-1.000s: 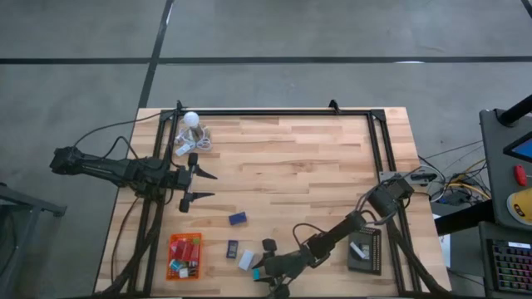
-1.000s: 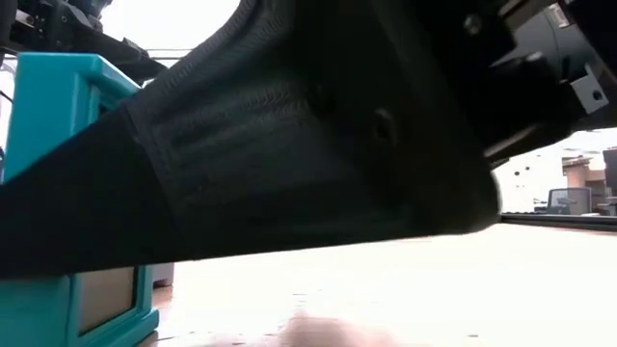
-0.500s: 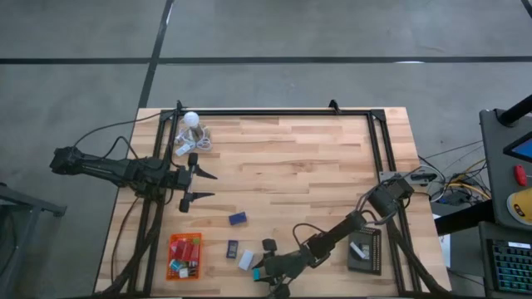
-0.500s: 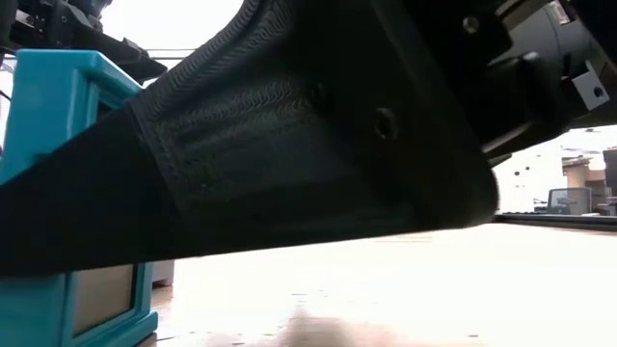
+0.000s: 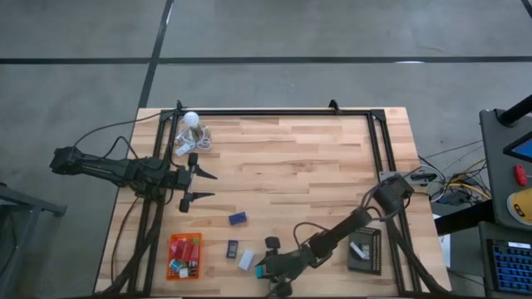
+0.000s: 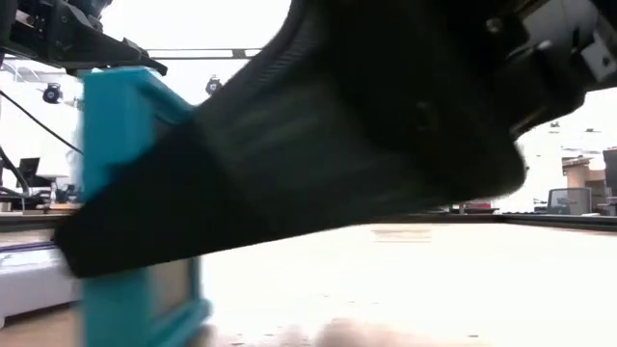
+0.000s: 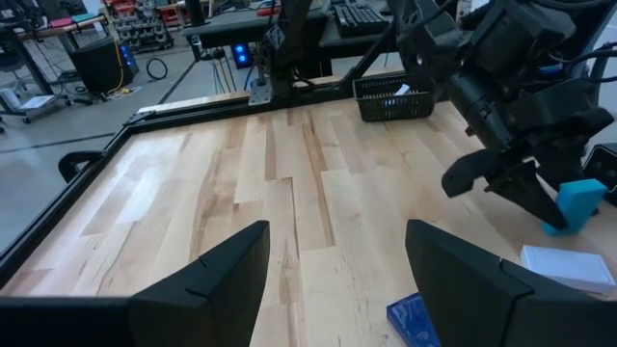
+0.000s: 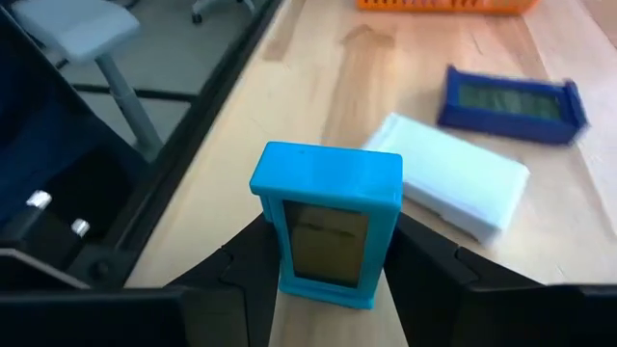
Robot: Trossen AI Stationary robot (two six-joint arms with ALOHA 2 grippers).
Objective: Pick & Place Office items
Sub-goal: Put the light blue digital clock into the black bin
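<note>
My right gripper (image 5: pixel 264 272) is near the table's near edge, shut on a teal block-shaped piece (image 8: pixel 328 193), which also shows in the low view (image 6: pixel 135 202) and the left wrist view (image 7: pixel 578 202). A white piece (image 8: pixel 453 188) lies flat beside it, and a navy piece (image 8: pixel 511 101) lies a little farther off. Another navy piece (image 5: pixel 238 218) lies on the wood. The orange tray (image 5: pixel 184 256) holds several small pieces. My left gripper (image 5: pixel 206 186) waits open and empty over the table's left side. My right gripper pinches the teal block by its two narrow sides (image 8: pixel 280 255), on the lower half, between its two fingers (image 8: pixel 424 260). The fingers come low from the table's right side. The block stands upright in the hold. I cannot tell whether its bottom touches the wood.
A black ribbed tray (image 5: pixel 366 249) with a pale piece in it stands at the near right. A white round bulb-like thing with a coiled cord (image 5: pixel 191 133) lies at the far left. A black frame (image 5: pixel 274 111) runs along the table's edges. Bare wood fills the middle.
My right gripper has shifted a little toward the table's right edge with the teal block, which stays upright between the fingers.
</note>
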